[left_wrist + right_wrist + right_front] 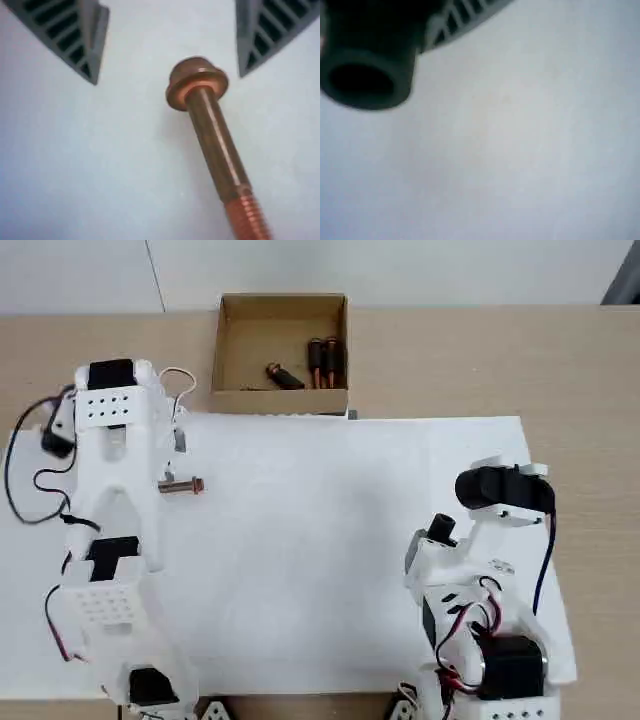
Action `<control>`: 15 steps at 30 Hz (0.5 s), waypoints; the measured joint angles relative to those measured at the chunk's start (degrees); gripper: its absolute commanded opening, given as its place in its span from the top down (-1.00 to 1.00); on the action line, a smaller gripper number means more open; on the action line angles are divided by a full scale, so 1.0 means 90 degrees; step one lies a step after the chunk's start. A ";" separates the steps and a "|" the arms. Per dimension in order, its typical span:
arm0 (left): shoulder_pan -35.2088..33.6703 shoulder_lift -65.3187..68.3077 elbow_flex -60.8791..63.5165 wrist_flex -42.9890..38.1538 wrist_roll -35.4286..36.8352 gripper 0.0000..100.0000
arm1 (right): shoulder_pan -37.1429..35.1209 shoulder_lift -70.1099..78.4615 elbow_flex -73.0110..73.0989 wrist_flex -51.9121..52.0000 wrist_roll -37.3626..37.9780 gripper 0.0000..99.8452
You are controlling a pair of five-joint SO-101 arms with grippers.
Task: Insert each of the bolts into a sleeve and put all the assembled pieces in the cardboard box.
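In the high view, the cardboard box (228, 345) sits at the far edge of the table (590, 360), just beyond the white sheet (330, 560). Three assembled pieces (322, 362) lie inside it, two side by side and one at an angle near them. A lone bolt (182, 485) lies flat on the sheet, close beside the left arm (110, 470) and well apart from the box. On the other side, the right gripper (430, 545) carries a dark sleeve (441, 528) that sticks up from it.

In the left wrist view, the left gripper (167, 77) hangs just above the bolt. Its fingers (82, 35) are spread wide, one to each side of the flanged head, and grasp nothing. The bolt rests on the sheet, its threaded end pointing away from the fingers.

In the right wrist view, the sleeve shows its hollow end, pressed against a ribbed finger (465, 15). The gripper appears clamped on it, though the second finger is hidden.

By this showing, most of the task looks done: three pieces are boxed. What seems left is the last pair: grasping the bolt, sliding it into the held sleeve, and dropping that piece in the box.
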 measured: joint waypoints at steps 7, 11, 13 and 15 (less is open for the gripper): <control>0.0000 0.0000 0.0000 0.0000 -0.3106 0.66 | 0.0000 0.0000 0.0000 0.0000 0.0000 0.99; -0.0010 0.0000 0.0000 0.0000 -0.4230 0.66 | 0.0000 0.0000 0.0000 0.0000 0.0000 0.99; -0.0049 0.0000 0.0000 0.0000 -0.4884 0.66 | 0.0000 0.0000 0.0000 0.0000 0.0000 0.99; -0.0078 0.0000 0.0000 0.0000 -0.5665 0.66 | 0.0000 0.0000 0.0000 0.0000 0.0000 0.99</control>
